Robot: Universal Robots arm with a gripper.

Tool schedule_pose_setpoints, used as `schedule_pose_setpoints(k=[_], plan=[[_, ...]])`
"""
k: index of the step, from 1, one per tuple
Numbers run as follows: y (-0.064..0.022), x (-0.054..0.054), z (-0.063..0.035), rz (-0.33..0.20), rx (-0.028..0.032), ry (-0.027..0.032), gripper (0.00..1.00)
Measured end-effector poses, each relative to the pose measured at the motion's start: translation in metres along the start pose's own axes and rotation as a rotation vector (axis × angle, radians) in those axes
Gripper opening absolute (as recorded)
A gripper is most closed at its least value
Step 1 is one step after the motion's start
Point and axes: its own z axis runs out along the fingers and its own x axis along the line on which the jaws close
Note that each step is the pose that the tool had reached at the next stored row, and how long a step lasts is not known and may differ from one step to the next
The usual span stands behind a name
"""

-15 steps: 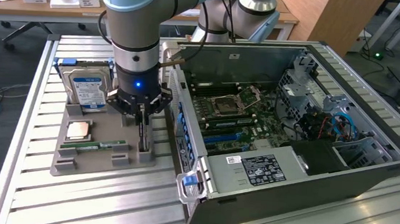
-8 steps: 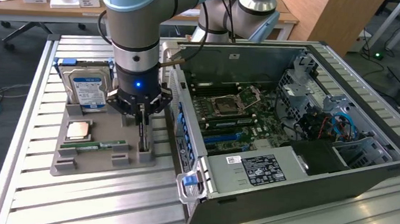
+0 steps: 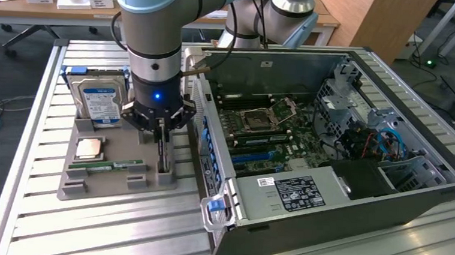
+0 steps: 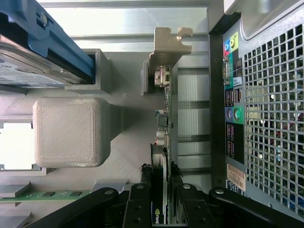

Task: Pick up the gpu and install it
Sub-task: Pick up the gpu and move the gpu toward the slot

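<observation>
The gpu (image 3: pixel 163 159) is a thin dark card standing on edge in a slot at the exterior view's right end of the grey holder tray (image 3: pixel 103 185), beside the open computer case (image 3: pixel 415 195). My gripper (image 3: pixel 160 136) comes straight down onto the card's top edge. In the wrist view the gpu (image 4: pixel 164 118) runs away from the camera with its metal bracket at the far end. My gripper (image 4: pixel 163 202) has a black finger pressed against each face of the card, so it is shut on it. The card still sits in its slot.
The tray also carries a silver hard drive (image 3: pixel 101 103) standing upright, a processor chip (image 3: pixel 89 148) and a green memory stick (image 3: pixel 116 165). The case lies open, showing the motherboard (image 3: pixel 267 130); its rear port panel (image 4: pixel 232 118) is close beside the card. A slatted metal table (image 3: pixel 84 232) lies underneath.
</observation>
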Motion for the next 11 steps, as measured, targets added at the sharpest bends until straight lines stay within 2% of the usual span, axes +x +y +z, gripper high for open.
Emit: schedule_pose_setpoints(k=[5, 11], plan=[[0.0005, 0.000, -0.0100, 0.000, 0.0001, 0.0001, 0.26], [0.0016, -0.001, -0.0301, 0.000, 0.0001, 0.0002, 0.26]])
